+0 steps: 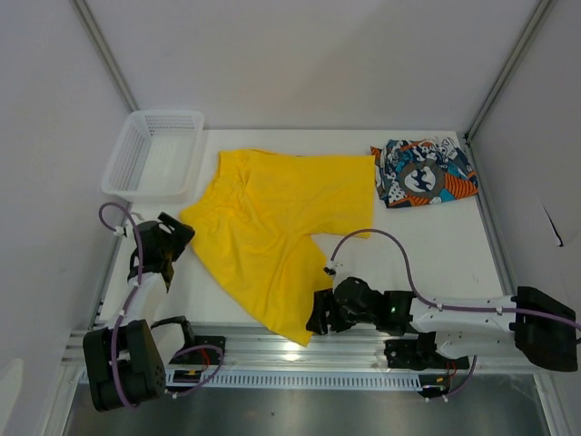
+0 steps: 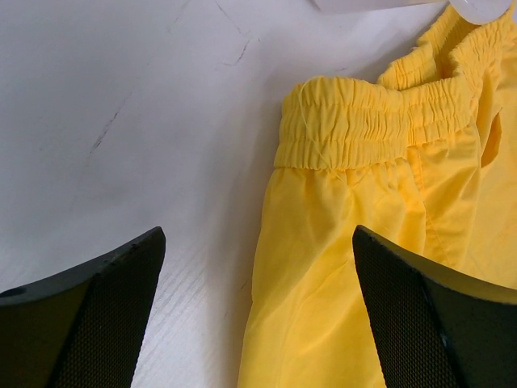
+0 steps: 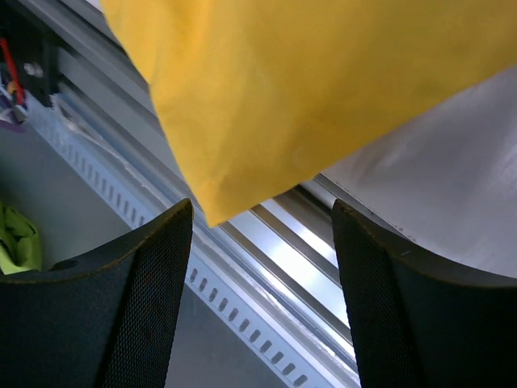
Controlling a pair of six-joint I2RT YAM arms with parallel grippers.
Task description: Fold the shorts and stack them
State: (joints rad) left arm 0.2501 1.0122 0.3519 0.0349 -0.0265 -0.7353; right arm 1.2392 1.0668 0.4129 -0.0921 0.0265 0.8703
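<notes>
The yellow shorts (image 1: 277,227) lie spread flat across the middle of the table, one leg corner hanging over the near edge. The printed shorts (image 1: 422,173) lie folded at the back right. My left gripper (image 1: 177,238) is open at the yellow pair's left side; in the left wrist view its fingers (image 2: 105,315) straddle the cloth's edge just below the elastic waistband (image 2: 380,121). My right gripper (image 1: 315,318) stands open at the near leg corner (image 3: 218,202), which lies free just ahead of the jaws over the metal rail, with nothing between the fingers (image 3: 137,307).
A white mesh basket (image 1: 154,156) stands at the back left, touching the yellow shorts' corner. A slotted aluminium rail (image 1: 300,350) runs along the near edge. Walls and angled frame posts close in the table's left, right and back sides.
</notes>
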